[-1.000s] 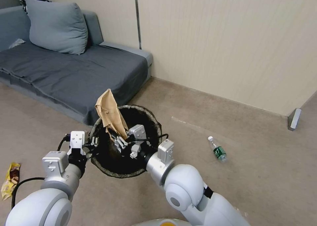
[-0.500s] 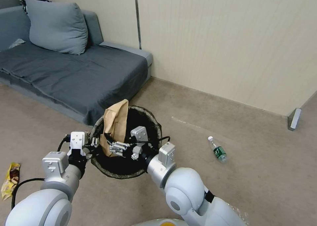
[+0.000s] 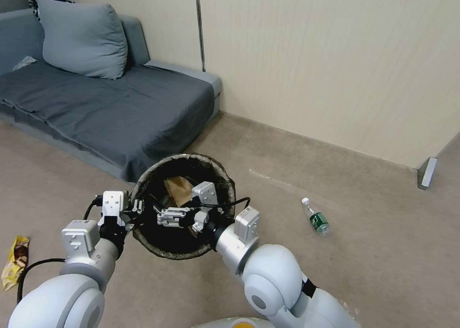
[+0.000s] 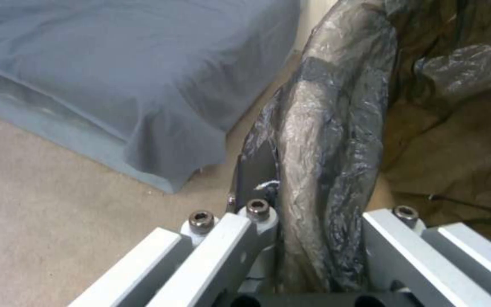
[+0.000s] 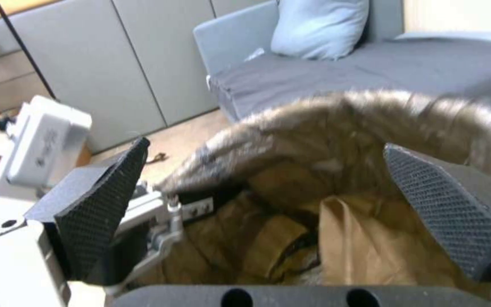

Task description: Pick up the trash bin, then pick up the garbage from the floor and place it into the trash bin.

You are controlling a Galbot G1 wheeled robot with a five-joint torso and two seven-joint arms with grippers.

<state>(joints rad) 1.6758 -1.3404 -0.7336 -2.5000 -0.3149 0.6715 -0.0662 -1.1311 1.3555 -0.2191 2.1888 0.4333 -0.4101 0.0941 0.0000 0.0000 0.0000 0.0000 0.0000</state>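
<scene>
While your left tool (image 3: pixel 135 206) clamps the trash bin (image 3: pixel 218 172) rim, lift the open right tool (image 3: pixel 167 217) straight out, clear of the brown bag (image 3: pixel 178 188) beneath it.

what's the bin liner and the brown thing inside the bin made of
The dark, glossy crinkled liner over the round bin's rim looks like thin plastic film: it wrinkles and shines. The matte tan, creased piece inside looks like kraft paper, probably a bag, given its sharp folds.

A home living room is suggested by the grey sofa (image 3: pixel 105 107) with a cushion (image 3: pixel 81 38) at upper left, set on carpeted floor (image 3: pixel 335 174).
</scene>
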